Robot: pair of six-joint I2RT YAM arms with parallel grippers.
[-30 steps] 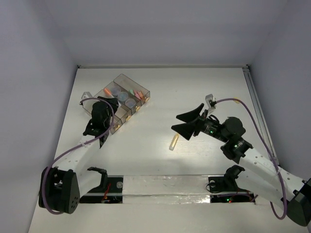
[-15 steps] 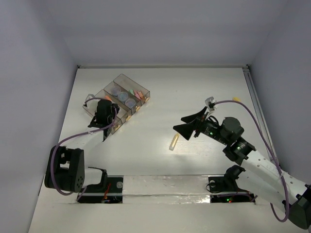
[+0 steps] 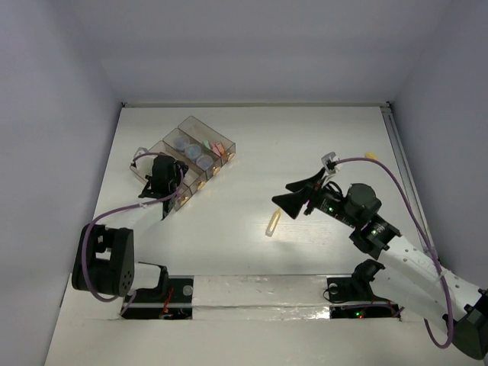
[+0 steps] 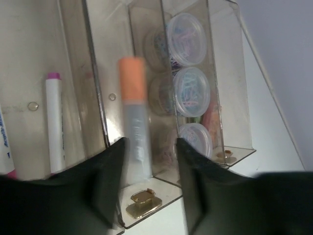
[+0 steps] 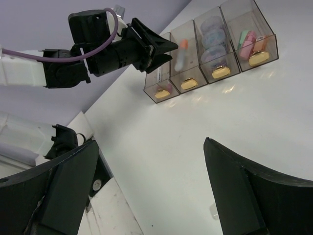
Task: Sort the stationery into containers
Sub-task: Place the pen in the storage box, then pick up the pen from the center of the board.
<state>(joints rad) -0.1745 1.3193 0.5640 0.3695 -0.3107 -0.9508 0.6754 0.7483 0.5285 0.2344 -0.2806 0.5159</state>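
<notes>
Left fingers (image 4: 105, 186) and right fingers (image 5: 63, 186) spread apart.

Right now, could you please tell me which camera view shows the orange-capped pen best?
Left wrist: the orange-capped pen fills the centre, close up though blurred, inside the left claw. Right wrist shows it small and distant; top external hides it beneath that claw.

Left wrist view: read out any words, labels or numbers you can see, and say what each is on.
No text reads clearly.
Blue print on the white pen at the left edge: cut off, too blurred to read.
Faint marks on the orange-capped pen barrel: too blurred to read.
Compartments and round rolls: no print visible.
</notes>
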